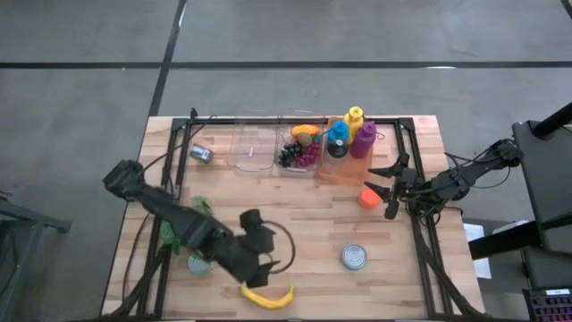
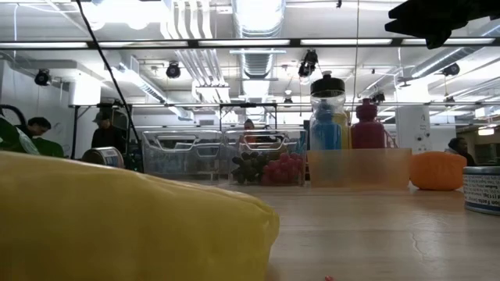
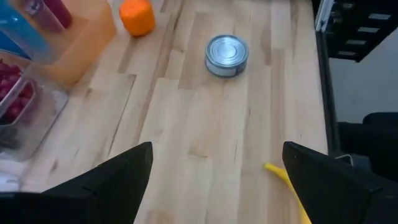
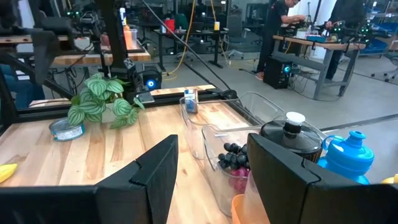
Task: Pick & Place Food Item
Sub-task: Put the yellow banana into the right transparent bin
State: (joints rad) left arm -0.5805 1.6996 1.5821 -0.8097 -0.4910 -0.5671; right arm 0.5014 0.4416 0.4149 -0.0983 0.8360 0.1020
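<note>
Banana [image 1: 268, 297] is lying crosswise at the tabletop's [image 1: 304, 215] near edge, just below the left claw [image 1: 259, 259], which is hovering spread wide; the right claw [image 1: 386, 190] is waiting half-spread, empty, near the right edge.

A yellow banana [image 1: 268, 297] lies flat and curved at the table's near edge, ungrasped.

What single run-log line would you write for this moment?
left gripper: open, over banana | right gripper: open, empty, beside orange item | banana: on table, unheld
</note>
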